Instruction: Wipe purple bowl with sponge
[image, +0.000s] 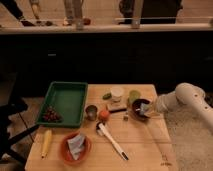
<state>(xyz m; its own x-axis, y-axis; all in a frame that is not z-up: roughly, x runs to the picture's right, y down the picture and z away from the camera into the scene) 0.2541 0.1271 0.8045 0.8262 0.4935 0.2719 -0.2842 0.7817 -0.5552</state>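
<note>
The purple bowl (138, 109) sits on the right part of the wooden table (145, 150). My gripper (145, 108) reaches in from the right at the end of a white arm (185, 97) and is at the bowl. A small pale piece, apparently the sponge (143, 106), shows at its tip inside the bowl. The bowl's inner bottom is partly hidden by the gripper.
A green tray (67, 100) with grapes (50, 115) lies at the left. A corn cob (46, 142), an orange bowl (75, 146) with a cloth, a brush (111, 140), a metal cup (91, 111), an orange fruit (103, 115), a white cup (117, 93) and a green cup (133, 95) stand around.
</note>
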